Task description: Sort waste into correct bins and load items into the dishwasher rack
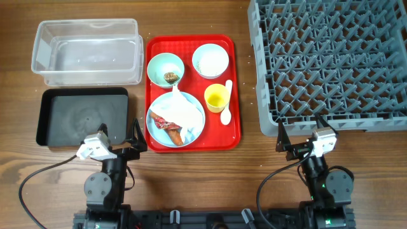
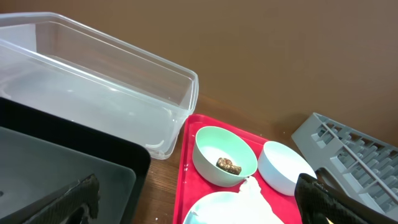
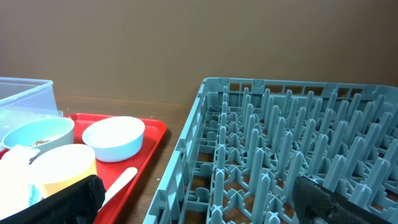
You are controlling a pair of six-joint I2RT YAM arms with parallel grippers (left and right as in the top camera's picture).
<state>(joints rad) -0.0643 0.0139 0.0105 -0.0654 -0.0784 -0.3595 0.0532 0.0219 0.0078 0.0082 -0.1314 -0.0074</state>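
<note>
The pale blue plate [image 1: 176, 121] lies on a red serving tray [image 1: 236, 89], holding a crumpled white napkin [image 1: 180, 108], a red-and-white wrapper [image 1: 163, 123] and an orange stick [image 1: 176, 133]. Behind it stand a bowl [image 1: 165, 68] with a brown scrap [image 1: 170, 77] and a bowl [image 1: 210, 60] with rice grains. A yellow cup [image 1: 216, 97] and a white spoon [image 1: 227, 105] lie at the right. The clear tub [image 1: 89, 52] and the black tray [image 1: 82, 117] are at the left. The grey rack [image 1: 331, 60] is at the right. My left gripper [image 1: 119, 141] and right gripper [image 1: 299, 138] are open and empty near the front edge.
The left wrist view shows the tub [image 2: 93, 87], the black tray [image 2: 68, 168] and the scrap bowl [image 2: 224, 155]. The right wrist view shows the rack [image 3: 292, 155], the cup [image 3: 62, 165] and the spoon [image 3: 118, 183]. Cables loop out to the left of both grippers.
</note>
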